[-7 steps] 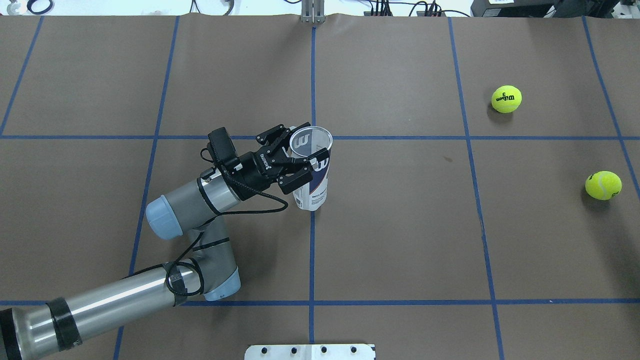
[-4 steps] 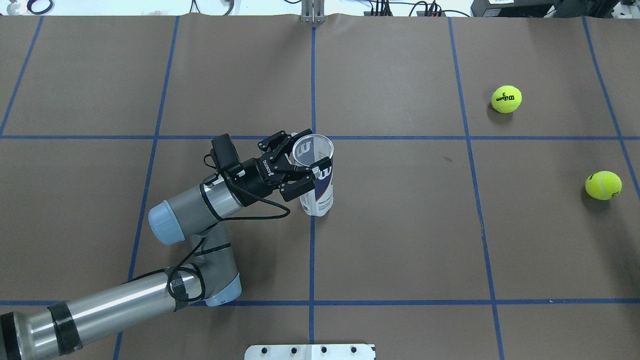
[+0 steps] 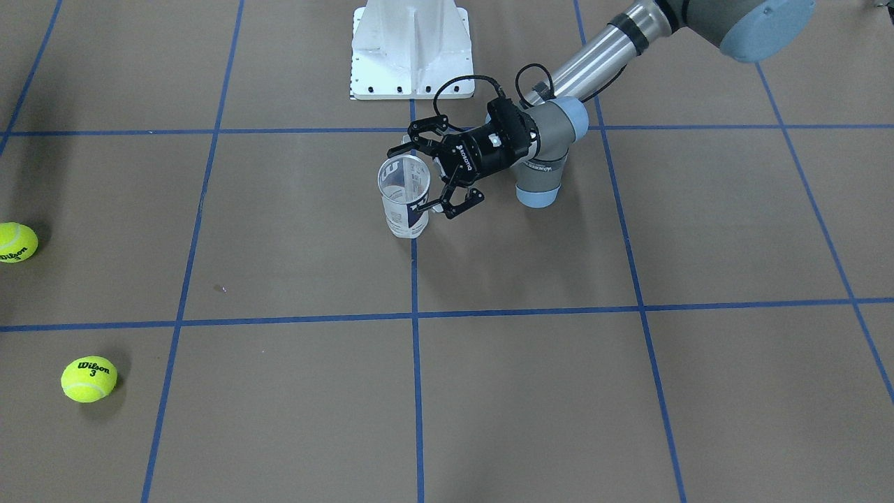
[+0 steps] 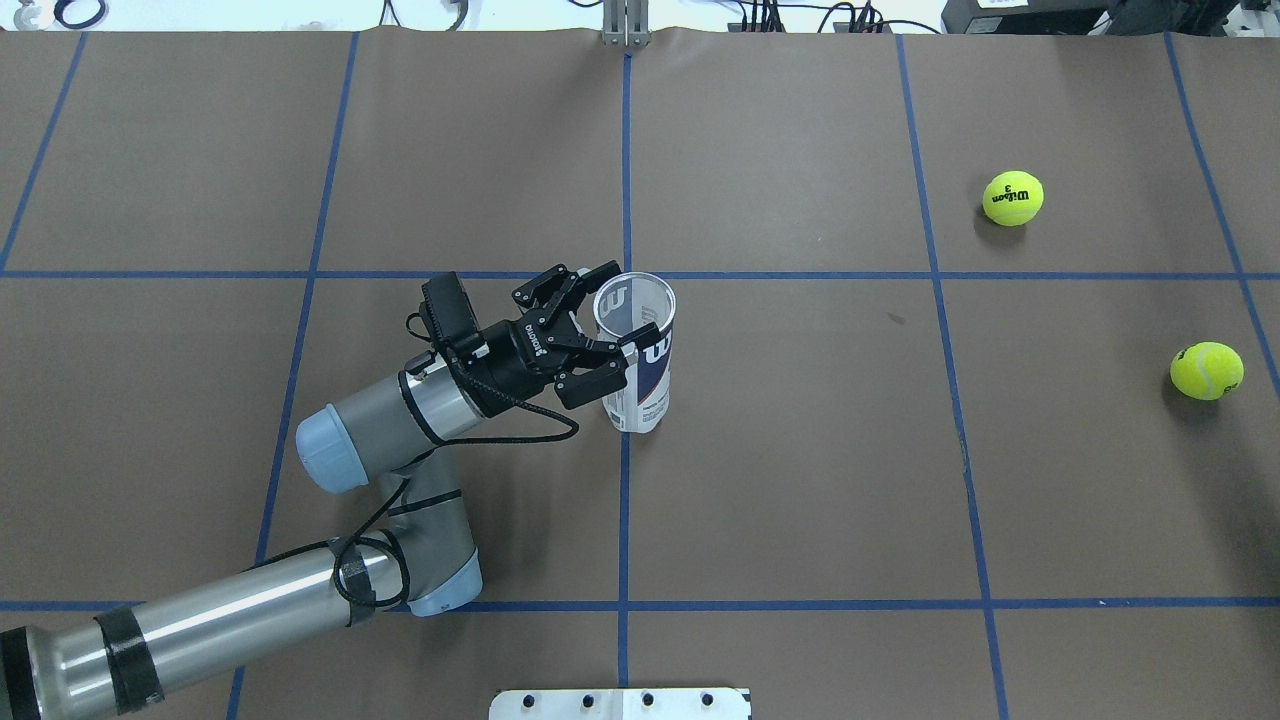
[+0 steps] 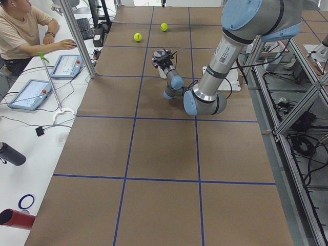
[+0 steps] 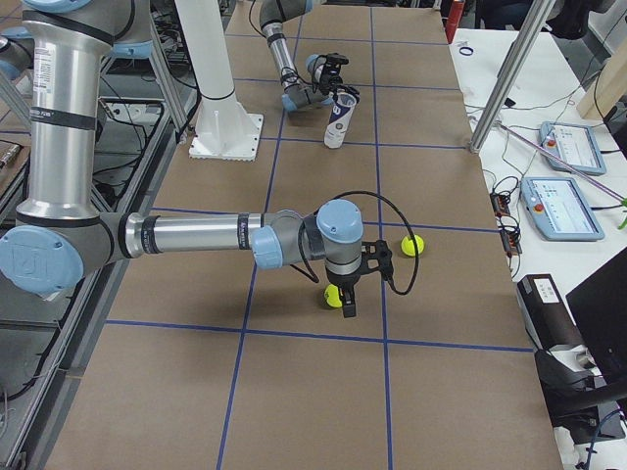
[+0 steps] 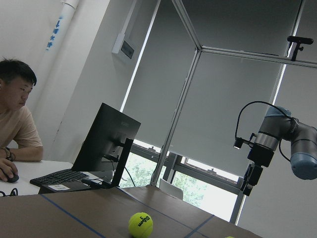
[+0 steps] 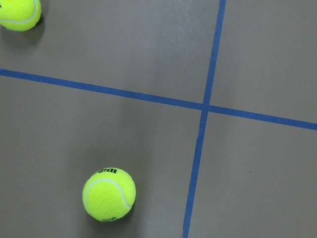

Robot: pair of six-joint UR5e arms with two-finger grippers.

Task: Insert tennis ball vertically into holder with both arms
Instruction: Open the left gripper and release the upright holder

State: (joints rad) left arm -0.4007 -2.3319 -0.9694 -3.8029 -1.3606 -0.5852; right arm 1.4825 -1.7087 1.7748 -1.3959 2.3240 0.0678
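Change: since one second ago I see the holder (image 4: 637,350) and the left gripper (image 4: 612,315) shifted a little toward the bottom of the overhead view, and the can stands more upright.
Holder: it stands on the brown table (image 4: 800,480) near the centre, just beside the middle blue line, open mouth up, W logo visible.
Left gripper: its fingers (image 3: 419,129) are spread on both sides of the can's upper part; I read them as apart, and I cannot tell if they touch the wall.
Right gripper: it shows in the right side view (image 6: 347,292), pointing down over the near tennis ball (image 6: 335,296); I cannot tell if it is apart or together.
Balls: two yellow-green tennis balls lie on the robot's right side, the Wilson 3 ball (image 4: 1012,197) and the other ball (image 4: 1206,370), well apart from the holder.
Base: the white metal base (image 3: 411,49) is at the robot's edge.
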